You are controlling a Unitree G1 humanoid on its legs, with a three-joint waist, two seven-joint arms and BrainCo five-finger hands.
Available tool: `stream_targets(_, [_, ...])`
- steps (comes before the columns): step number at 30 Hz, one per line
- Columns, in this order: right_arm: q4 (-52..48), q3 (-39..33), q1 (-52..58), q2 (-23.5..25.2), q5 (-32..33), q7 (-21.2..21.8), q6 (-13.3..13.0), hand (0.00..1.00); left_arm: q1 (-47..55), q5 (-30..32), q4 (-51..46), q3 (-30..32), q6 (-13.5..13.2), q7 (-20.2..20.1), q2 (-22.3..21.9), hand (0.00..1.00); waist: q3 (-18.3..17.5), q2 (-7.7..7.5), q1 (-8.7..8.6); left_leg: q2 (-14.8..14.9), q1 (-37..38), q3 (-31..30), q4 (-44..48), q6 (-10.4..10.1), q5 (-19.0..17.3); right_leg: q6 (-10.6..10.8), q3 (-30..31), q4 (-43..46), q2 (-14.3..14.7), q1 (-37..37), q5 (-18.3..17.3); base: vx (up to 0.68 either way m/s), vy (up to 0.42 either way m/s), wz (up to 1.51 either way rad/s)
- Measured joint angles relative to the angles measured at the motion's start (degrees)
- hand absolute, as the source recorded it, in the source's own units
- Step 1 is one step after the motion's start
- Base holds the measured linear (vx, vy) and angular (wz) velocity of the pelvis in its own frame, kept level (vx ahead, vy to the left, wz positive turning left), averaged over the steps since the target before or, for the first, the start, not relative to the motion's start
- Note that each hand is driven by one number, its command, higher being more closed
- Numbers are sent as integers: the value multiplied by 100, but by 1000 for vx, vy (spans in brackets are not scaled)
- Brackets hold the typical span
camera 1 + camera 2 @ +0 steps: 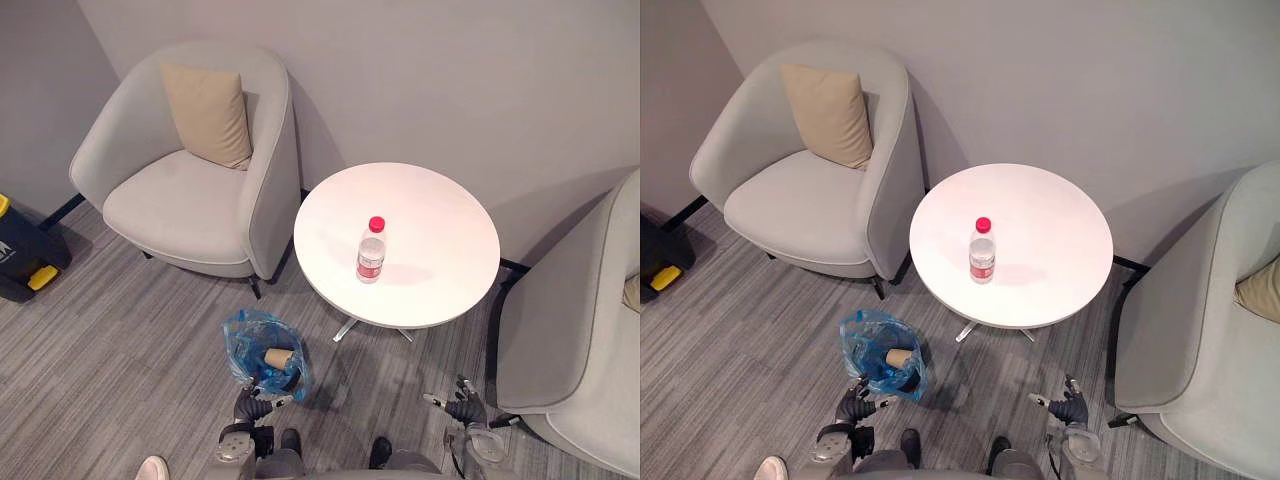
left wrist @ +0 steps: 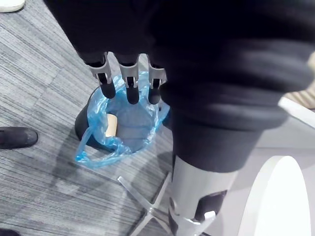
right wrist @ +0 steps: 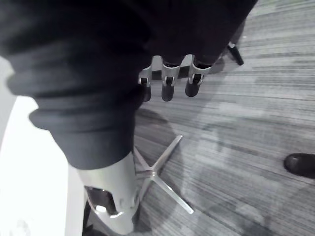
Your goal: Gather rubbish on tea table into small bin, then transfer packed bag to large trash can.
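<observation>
So, early days here. The table (image 1: 440, 290) is the big thing in the middle, and one bottle (image 1: 371, 251) stands upright near its centre, red cap on (that's the rubbish left to gather, by my reading). The large can (image 1: 22, 255), black with yellow, sits far off to the table's left, past the armchair (image 1: 180, 200); nothing looks to have reached it.

The bin (image 1: 240, 335), lined with a blue bag, is on the floor just off the table's near-left edge. A brown paper tube (image 1: 277, 357) lies inside, so one piece looks binned. The bag is not tied, and the carry to the can is all to come.

Left hand (image 1: 255, 405) hangs low, just beyond the bin from the table, fingers (image 2: 129, 88) straight and loose above the bag's rim, holding nothing. Right hand (image 1: 463, 408) hangs below the table's near-right edge, fingers relaxed, empty too.
</observation>
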Motion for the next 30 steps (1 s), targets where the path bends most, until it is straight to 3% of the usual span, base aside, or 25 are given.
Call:
stream_targets(8, [-1210,-22,69,-66,-459,-167,-59,0,212,40,-105,-31,2,-115,9,0,-126,16,3,3,41,-17,-220,7,138,-9,-14,-119,28,-6,84,-32,6,0])
stream_targets(17, [-1843,-8,-157,-220,-675,-270,-183,0,376,54,-229,-30,-6,-232,30,0,-252,52,16,-9,-7,-94,-310,-22,171,10,-96,-212,33,-13,98,19,3,4])
stream_targets(27, [-1846,27,-935,-386,-665,-497,-218,0,421,50,-291,-33,-22,-351,45,0,-249,68,30,-45,-192,-333,-310,3,204,10,-359,-328,26,-15,98,18,1,13])
stream_targets(30, [-1825,36,-1219,-457,-597,-526,-220,0,445,45,-307,-56,-23,-356,44,0,-208,138,122,-62,-306,-357,-312,16,241,10,-408,-327,10,-98,99,-16,10,10])
